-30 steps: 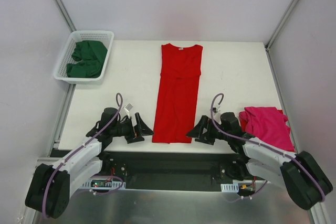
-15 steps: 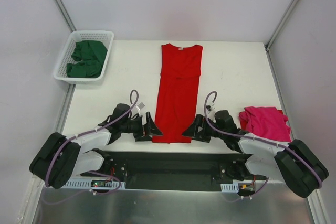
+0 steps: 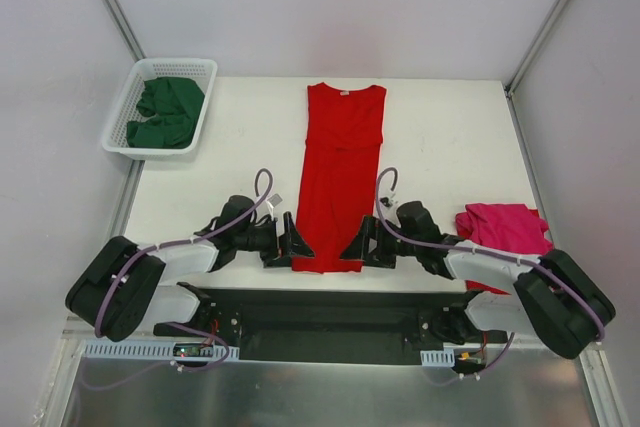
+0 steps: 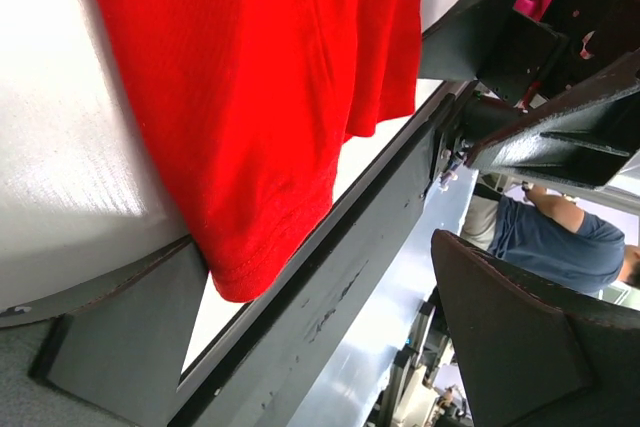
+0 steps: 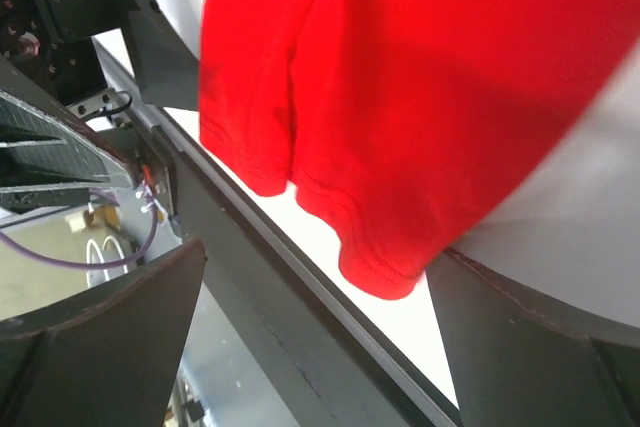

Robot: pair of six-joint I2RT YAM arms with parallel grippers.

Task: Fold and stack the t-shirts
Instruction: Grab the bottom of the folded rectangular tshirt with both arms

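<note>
White lattice basket [image 3: 122,119] of dark green t-shirts [image 3: 165,112] sits far-left of the red t-shirt [image 3: 340,182], and a crumpled magenta t-shirt [image 3: 505,229] lies to its right. Both arms reach in low. Left gripper [image 3: 298,246] and right gripper [image 3: 352,248] flank its 2 near hem corners, jaws spread wide, gripping nothing. Red knit lies flat, long and narrow.

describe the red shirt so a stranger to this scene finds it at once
On the white table, look down the middle, between the white basket at the far left and the pink t-shirt at the near right. The red t-shirt lies flat there as a long narrow strip, collar at the far end.
</note>
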